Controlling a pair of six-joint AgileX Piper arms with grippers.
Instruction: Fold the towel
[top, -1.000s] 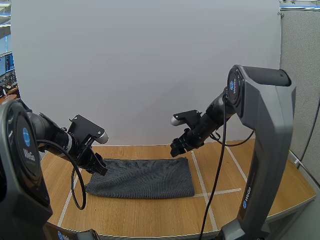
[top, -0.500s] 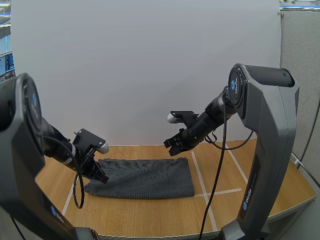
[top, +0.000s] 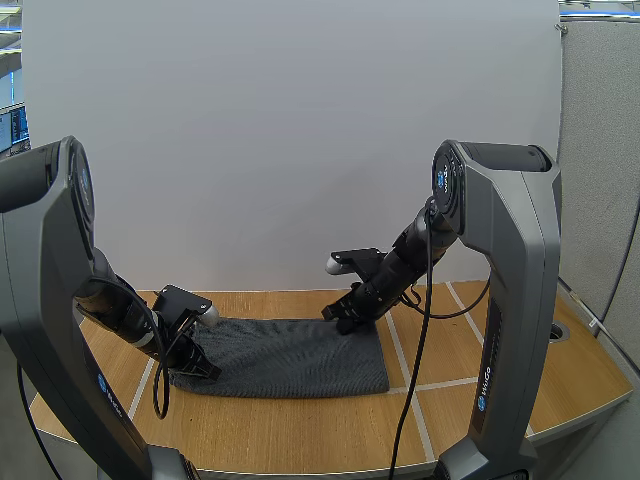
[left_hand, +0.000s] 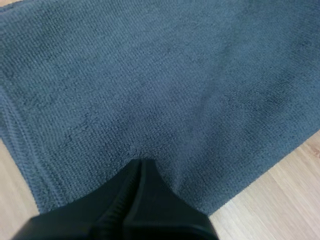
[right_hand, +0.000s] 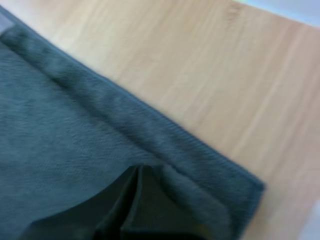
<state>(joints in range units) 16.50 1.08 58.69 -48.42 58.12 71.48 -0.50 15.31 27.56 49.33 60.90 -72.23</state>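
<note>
- The grey towel (top: 290, 357) lies flat on the bench (top: 300, 435), lower centre of the high view.
- The left pincer (top: 205, 370) is closed at the towel's lower-left corner, the cloth puckering at its tips.
- The right pincer (top: 342, 326) is closed on the upper-right edge, nipping a raised fold.

This looks like a robotics lab test bench. Two large dark grey robot arms, one at the left (top: 55, 260) and one at the right (top: 510, 300), rise from the near edge of a light wooden table (top: 300, 430) marked off with pale tape lines (top: 447, 384). A plain white backdrop board (top: 290, 130) stands along the far side. A grey fabric partition panel (top: 600, 150) closes off the right.
</note>
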